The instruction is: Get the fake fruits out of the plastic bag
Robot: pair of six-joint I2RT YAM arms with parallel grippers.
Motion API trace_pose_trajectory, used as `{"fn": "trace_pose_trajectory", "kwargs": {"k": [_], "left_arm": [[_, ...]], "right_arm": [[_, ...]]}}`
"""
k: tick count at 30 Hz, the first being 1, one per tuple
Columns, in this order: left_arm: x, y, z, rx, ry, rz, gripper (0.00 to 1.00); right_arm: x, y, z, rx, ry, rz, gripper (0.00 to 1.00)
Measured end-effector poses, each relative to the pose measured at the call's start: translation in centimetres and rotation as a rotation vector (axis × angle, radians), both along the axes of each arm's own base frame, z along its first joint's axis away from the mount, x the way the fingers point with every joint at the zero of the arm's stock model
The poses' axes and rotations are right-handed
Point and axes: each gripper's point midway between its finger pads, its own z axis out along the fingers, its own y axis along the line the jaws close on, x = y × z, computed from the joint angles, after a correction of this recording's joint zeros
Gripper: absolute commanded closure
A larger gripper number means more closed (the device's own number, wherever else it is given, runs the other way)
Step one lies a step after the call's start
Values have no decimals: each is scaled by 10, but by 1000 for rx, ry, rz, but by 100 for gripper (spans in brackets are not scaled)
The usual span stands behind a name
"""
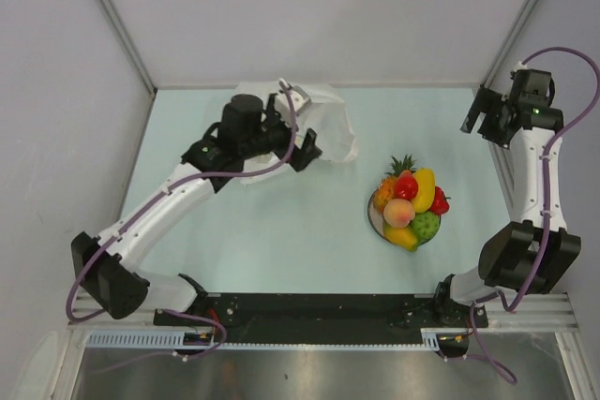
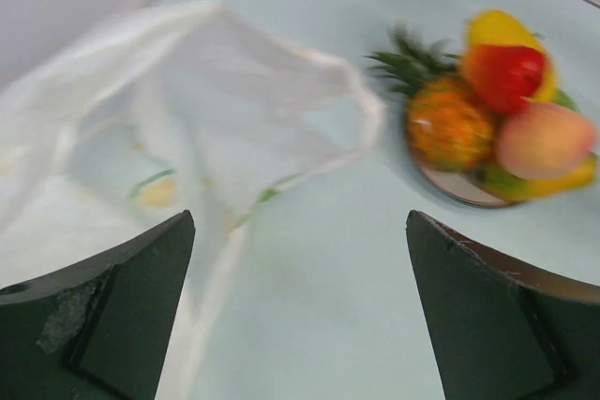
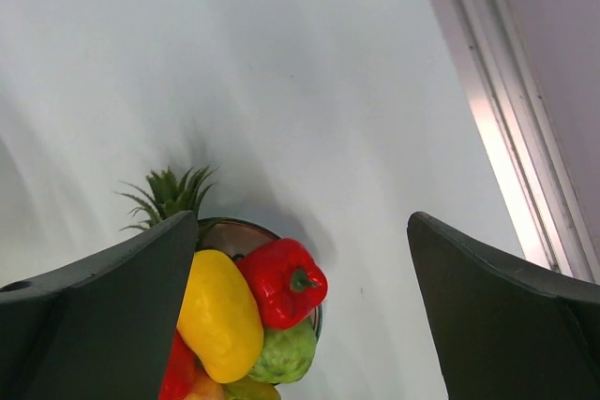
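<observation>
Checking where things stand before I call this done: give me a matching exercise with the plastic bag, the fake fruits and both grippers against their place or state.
Things:
1. plastic bag
2. fake fruits
3. left gripper
4. right gripper

Place or state:
A. piled on the plate
B. open, up by the right-hand wall
C. slumped on the table, back middle
D. open, right beside the bag

Pairs: 1-C, 2-A, 3-D, 4-B

A robotics lab cell, it seems: grey wall panels (image 1: 319,7) on aluminium framing (image 1: 113,21) enclose a pale table (image 1: 281,222). Left arm (image 1: 159,208) and right arm (image 1: 536,175) bolt to a black rail (image 1: 319,311).
</observation>
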Motion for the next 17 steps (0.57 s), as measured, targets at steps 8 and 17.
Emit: {"fn": "trace_pose_trajectory", "kwargs": {"k": [8, 17], "left_arm": [[77, 108, 54, 22, -242, 476, 0], [114, 213, 56, 34, -239, 839, 0]], "right_arm": [[-21, -14, 14, -41, -44, -118, 0], [-7, -8, 32, -29, -147, -79, 0]]}}
